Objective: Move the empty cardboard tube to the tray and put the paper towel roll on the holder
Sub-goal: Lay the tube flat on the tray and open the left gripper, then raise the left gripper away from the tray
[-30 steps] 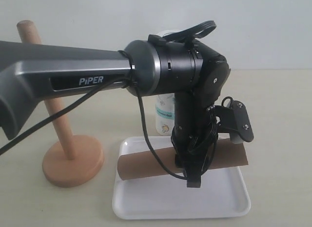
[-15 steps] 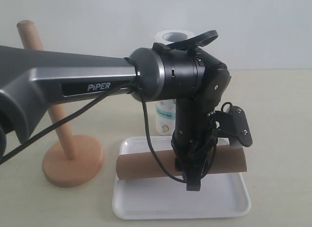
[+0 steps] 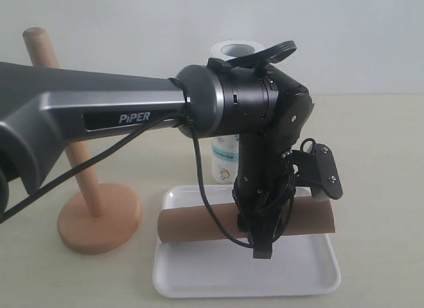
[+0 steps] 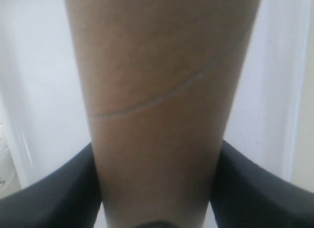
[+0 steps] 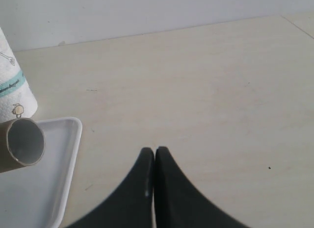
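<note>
cardboard tube (image 4: 162, 90) fills the shot, left gripper (image 4: 156, 148) fingers (image 4: 59, 193) snug against it at 9 and 3 o'clock, white tray (image 4: 41, 90) behind.

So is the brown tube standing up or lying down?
Lying down: the brown tube stretches sideways over the white tray, with the left pincer around its middle.

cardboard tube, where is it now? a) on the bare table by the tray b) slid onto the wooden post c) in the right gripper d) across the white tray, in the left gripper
d: the cardboard tube lies across the tray with the left gripper clamped around it.
</note>
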Motion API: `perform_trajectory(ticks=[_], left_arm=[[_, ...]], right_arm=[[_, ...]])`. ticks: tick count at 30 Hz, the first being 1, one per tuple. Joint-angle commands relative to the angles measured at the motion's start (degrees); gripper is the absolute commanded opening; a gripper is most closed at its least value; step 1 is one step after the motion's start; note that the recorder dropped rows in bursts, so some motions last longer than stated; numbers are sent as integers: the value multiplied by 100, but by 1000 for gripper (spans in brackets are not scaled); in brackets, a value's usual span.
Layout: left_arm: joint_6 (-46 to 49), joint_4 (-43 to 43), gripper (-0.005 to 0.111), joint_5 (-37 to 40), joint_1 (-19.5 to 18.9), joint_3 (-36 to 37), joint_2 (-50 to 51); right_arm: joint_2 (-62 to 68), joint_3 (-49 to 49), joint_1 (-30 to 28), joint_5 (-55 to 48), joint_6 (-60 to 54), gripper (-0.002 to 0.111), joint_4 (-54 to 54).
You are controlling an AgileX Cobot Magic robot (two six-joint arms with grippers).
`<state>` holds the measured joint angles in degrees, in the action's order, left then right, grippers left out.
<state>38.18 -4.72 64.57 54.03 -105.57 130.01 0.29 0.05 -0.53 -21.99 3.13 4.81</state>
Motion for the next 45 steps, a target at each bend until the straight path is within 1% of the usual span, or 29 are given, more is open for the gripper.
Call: perform_trajectory(ticks=[1,5,17,24,28,35,39,42,44,45], left_arm=[[3,-25,51,-28,46,-35,10],[3,24,58,-39,46,-35,10],[3,36,58,-62,46,-35,10],[3,-100,58,104,46,-35,-104],[-258,-285,58,57,46,-35,-275],[-386,-285,58,57,46,-35,-634],[-650,-328,57,248,46,-35,-910],[-837,-340,50,523,46,-35,-1165],[-917,-340,34,539,46,-35,-1360],[-964,-329,25,539,46,-35,-1460]], right_arm=[[-29,-5,-27,32,-11,0,-24],[-29,-5,-27,32,-11,0,-24],[-29,-5,-27,32,-11,0,-24],[-29,-5,-27,32,-11,0,-24],[-29,-5,-27,32,-11,0,-24],[-29,-5,-27,32,-11,0,-24],[-29,-5,-27,32,-11,0,-24],[-29,-5,-27,32,0,0,-24],[-29,-5,-27,32,0,0,-24],[-29,-5,-27,32,0,0,-24]])
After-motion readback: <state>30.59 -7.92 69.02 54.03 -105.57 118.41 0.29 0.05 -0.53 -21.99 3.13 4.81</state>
